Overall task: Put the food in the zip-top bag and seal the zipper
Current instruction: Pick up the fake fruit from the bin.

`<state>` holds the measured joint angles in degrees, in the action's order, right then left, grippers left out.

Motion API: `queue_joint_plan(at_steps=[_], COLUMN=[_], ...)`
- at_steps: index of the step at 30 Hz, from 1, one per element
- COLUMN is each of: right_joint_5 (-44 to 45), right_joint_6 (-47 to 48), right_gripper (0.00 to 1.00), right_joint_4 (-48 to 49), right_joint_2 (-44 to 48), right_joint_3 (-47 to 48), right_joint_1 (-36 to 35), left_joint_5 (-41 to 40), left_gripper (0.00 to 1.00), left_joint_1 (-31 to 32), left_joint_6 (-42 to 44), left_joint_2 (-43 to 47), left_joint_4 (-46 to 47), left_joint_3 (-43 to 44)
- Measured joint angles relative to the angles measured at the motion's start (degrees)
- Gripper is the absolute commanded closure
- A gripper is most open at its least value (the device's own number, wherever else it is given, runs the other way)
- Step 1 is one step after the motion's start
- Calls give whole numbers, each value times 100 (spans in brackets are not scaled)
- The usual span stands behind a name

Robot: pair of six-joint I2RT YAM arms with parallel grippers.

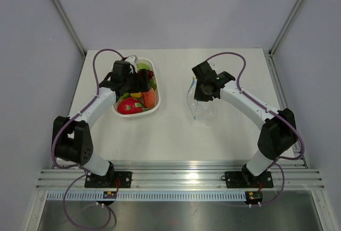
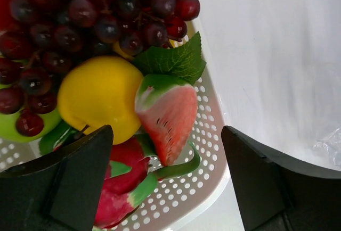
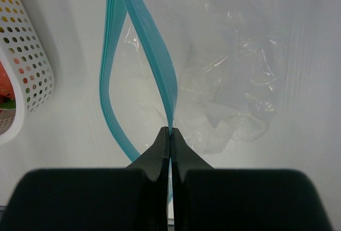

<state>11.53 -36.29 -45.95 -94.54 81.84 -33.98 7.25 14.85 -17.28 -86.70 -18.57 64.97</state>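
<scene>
Up front, both arms are bolted to a metal rail (image 1: 176,178) at the near edge of the white desk (image 1: 176,140). Further in, on the right, the clear crinkly zip-top bag (image 1: 201,107) is held up over the desk, its pale teal zipper (image 3: 154,55) pinched by the closed right fingers (image 3: 170,138), mouth gaping. On the left, the food (image 2: 101,98) (yellow fruit, dark grapes, red bits) is piled in a white perforated basket (image 2: 210,146), with the left fingers (image 1: 133,86) spread wide above it. Pale walls (image 1: 186,7) are seen behind.
</scene>
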Motion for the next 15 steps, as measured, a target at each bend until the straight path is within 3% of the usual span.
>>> queue_joint_plan(at_steps=[15], right_joint_5=[2], right_joint_6=[-2], right_gripper=[100], right_joint_4=[-66], right_joint_2=[42], right_joint_3=[-107], right_joint_1=[0], left_joint_5=[719], left_gripper=[30], left_joint_1=[-35], left_joint_6=[-168], left_joint_2=[-616], left_joint_4=[579], left_joint_3=[0])
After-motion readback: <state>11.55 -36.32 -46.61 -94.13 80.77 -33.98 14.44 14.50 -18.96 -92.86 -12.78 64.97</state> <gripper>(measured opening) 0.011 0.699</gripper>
